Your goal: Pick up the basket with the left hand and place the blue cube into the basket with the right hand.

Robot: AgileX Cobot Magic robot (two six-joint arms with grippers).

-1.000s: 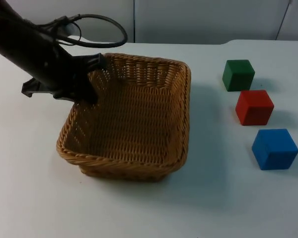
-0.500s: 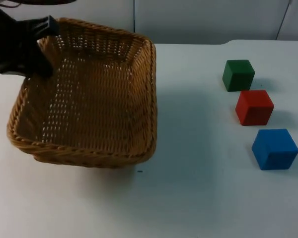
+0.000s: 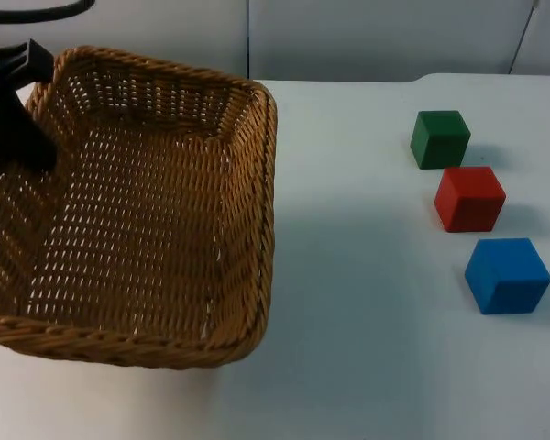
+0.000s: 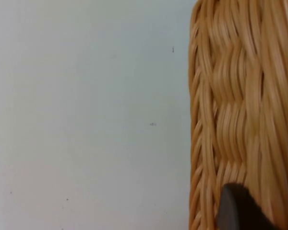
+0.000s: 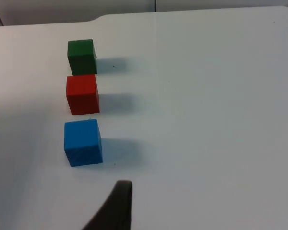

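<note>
The left end effector [image 3: 18, 110] is clenched on the far-left rim of the basket [image 3: 147, 211], held tilted above the counter [image 3: 367, 367]; a one-sided grip could let it swing or slip. The blue cube [image 3: 507, 275] sits just beside the red cube [image 3: 469, 198], so the waiting right end effector [image 5: 117, 206], whose state I cannot tell, could nudge that neighbour.

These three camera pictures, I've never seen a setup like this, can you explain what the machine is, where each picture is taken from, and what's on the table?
It is a robot with two black arms, each ending in a two-finger claw, working at a white table. The top view looks down on the table. The other two pictures come from cameras on each arm's wrist. The left claw grips the rim of a wicker basket and holds it off the table; its wrist view shows the woven rim close up. On the table sit a green cube, a red cube and a blue cube. The right arm waits; its wrist view looks at the cubes, with one black fingertip visible.
</note>
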